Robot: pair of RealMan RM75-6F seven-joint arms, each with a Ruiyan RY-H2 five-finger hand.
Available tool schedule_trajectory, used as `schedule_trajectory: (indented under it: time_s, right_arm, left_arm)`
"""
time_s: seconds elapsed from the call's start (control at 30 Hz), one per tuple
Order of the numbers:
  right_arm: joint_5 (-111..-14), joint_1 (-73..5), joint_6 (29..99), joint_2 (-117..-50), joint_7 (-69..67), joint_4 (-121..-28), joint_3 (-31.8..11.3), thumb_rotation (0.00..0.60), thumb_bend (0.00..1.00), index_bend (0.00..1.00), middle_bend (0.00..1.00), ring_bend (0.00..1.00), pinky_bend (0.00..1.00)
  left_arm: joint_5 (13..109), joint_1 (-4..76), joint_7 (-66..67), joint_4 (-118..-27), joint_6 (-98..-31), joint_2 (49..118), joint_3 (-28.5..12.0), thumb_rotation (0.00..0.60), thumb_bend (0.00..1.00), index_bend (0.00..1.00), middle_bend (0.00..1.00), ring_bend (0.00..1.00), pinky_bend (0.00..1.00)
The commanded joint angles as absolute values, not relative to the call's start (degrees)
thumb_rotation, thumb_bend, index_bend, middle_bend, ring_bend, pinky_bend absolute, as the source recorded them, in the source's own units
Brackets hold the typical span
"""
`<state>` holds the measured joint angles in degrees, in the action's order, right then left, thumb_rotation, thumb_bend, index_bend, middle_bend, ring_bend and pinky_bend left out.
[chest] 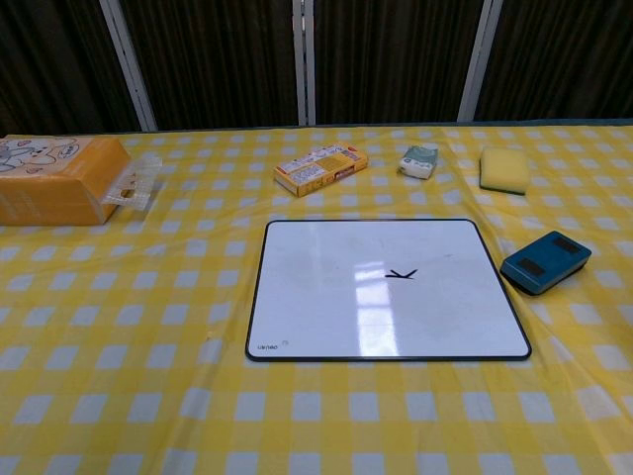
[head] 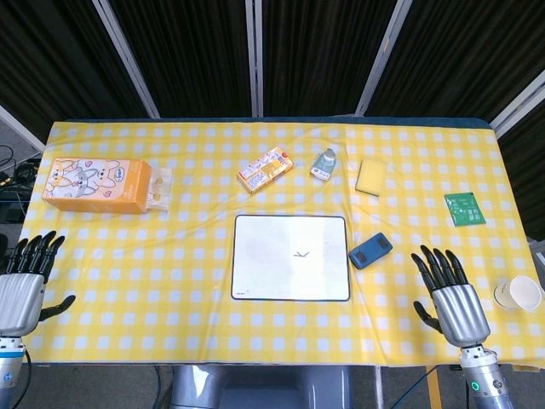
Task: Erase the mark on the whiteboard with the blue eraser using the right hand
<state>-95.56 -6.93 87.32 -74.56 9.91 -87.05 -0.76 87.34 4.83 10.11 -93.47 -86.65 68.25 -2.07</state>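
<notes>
A white whiteboard (head: 290,257) (chest: 386,288) with a black frame lies flat at the table's middle. A small black mark (head: 300,254) (chest: 401,274) sits right of its centre. The blue eraser (head: 370,250) (chest: 546,261) lies on the cloth just right of the board. My right hand (head: 448,295) hovers at the front right edge, fingers spread and holding nothing, some way right and nearer than the eraser. My left hand (head: 24,285) is at the front left edge, fingers also apart and empty. Neither hand shows in the chest view.
At the back lie an orange tissue pack (head: 95,184), a snack box (head: 265,169), a small bottle (head: 324,164) on its side and a yellow sponge (head: 371,176). A green packet (head: 464,208) and a paper cup (head: 518,293) are at the right.
</notes>
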Motion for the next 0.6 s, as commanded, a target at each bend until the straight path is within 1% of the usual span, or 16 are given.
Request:
schedule_trajectory:
  time_s: [0.03, 0.6]
  right_arm:
    - [-95.7, -7.0, 87.3, -74.6, 10.0, -87.1, -0.7, 0.6, 0.19, 0.0, 0.0, 0.0, 0.0]
    - [-96.6, -7.4, 86.6, -74.6, 9.7, -86.8, -0.1, 0.6, 0.19, 0.0, 0.0, 0.0, 0.0]
  left_arm:
    - [87.3, 4.8, 10.0, -93.5, -86.6, 68.2, -2.0, 0.6, 0.01, 0.0, 0.0, 0.0, 0.0]
    - [87.3, 4.9, 9.3, -94.0, -86.3, 67.6, -1.8, 0.6, 0.0, 0.0, 0.0, 0.0, 0.0]
